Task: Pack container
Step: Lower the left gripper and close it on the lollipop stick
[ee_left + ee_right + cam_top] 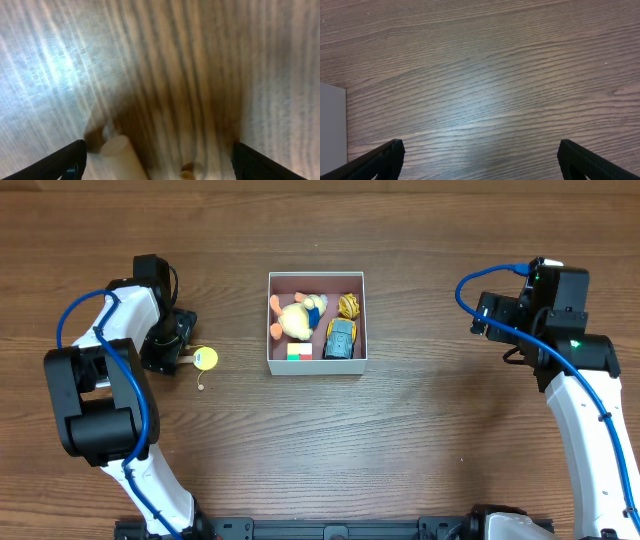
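Note:
The container is a square white-walled box with a pink floor at the table's middle. It holds a yellow plush duck, an orange toy, a grey toy car and a red-green block. To its left, a small yellow round toy with a cream handle lies on the table. My left gripper is low over that handle, jaws wide. In the blurred left wrist view the cream handle lies between the fingers, nearer the left one, and nothing is gripped. Right of the container, my right gripper stands open over bare wood.
The table is dark wood. A small brownish bead lies near the cream handle. The container's white wall shows at the left edge of the right wrist view.

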### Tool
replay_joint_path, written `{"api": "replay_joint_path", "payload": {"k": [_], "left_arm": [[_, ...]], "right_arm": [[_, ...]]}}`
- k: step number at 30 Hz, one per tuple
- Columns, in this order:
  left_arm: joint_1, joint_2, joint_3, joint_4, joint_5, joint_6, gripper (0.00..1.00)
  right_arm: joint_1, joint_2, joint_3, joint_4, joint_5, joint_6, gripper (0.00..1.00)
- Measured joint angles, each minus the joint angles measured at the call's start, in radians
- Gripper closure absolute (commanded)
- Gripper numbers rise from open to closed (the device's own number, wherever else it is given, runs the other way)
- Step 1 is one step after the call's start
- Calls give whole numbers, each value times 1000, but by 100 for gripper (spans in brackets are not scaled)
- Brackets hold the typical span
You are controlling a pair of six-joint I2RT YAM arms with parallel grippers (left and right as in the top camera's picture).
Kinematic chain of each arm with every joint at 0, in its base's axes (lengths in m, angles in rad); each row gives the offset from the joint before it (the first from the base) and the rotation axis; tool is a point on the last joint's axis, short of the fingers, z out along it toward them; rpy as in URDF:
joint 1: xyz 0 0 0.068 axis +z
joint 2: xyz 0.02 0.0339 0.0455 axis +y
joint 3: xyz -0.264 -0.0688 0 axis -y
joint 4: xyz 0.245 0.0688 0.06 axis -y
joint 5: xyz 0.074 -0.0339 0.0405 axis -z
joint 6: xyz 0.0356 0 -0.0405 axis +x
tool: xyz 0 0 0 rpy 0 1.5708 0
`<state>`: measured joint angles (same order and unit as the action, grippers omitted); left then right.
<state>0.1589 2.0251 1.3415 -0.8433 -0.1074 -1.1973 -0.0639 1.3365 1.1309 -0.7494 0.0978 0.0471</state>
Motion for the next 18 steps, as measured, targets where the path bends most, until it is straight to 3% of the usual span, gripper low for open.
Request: {"api": "replay_joint_path", "payload": {"k": [18], "left_arm": [[6, -15, -26, 6, 64, 16, 15]], "right_arm": [[0, 0, 0, 1, 0, 0, 0]]}}
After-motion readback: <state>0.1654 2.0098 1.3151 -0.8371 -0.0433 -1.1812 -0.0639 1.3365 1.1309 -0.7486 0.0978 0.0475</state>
